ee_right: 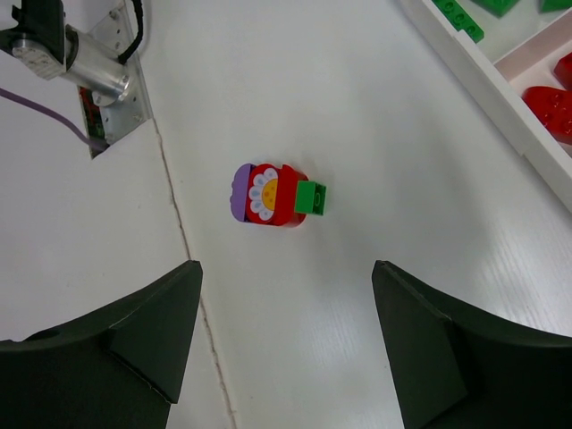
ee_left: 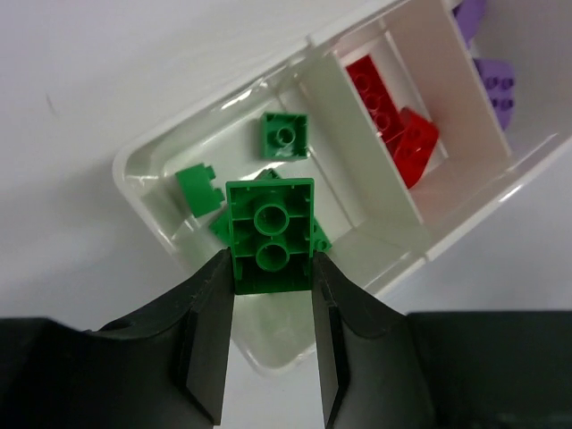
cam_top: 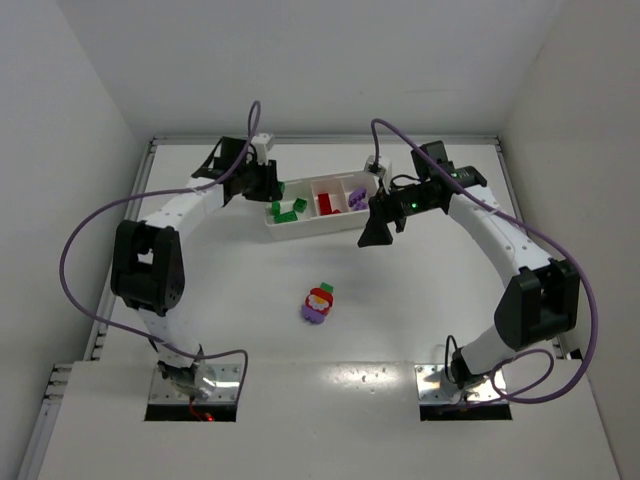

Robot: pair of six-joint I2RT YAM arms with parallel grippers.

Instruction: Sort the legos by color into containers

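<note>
Top external: I see the tray (cam_top: 300, 232) at the far side of the table (cam_top: 450, 300), and a mixed clump (cam_top: 318, 304) alone mid-table, well apart from it. Left wrist: left claw (ee_left: 273, 268) is pinching a green brick (ee_left: 271, 234) over the tray's compartment with loose greens (ee_left: 284, 136) — red bricks (ee_left: 393, 125) next door, purple bricks (ee_left: 490, 80) beyond. Right wrist: right claw (ee_right: 286, 273) gapes wide, holding nothing, with the clump on the table below it.

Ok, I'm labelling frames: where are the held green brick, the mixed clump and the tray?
held green brick (ee_left: 271, 237), left wrist view, hollow underside
mixed clump (ee_right: 268, 194), right wrist view, flower-printed face
tray (cam_top: 315, 227), top view, near wall
</note>
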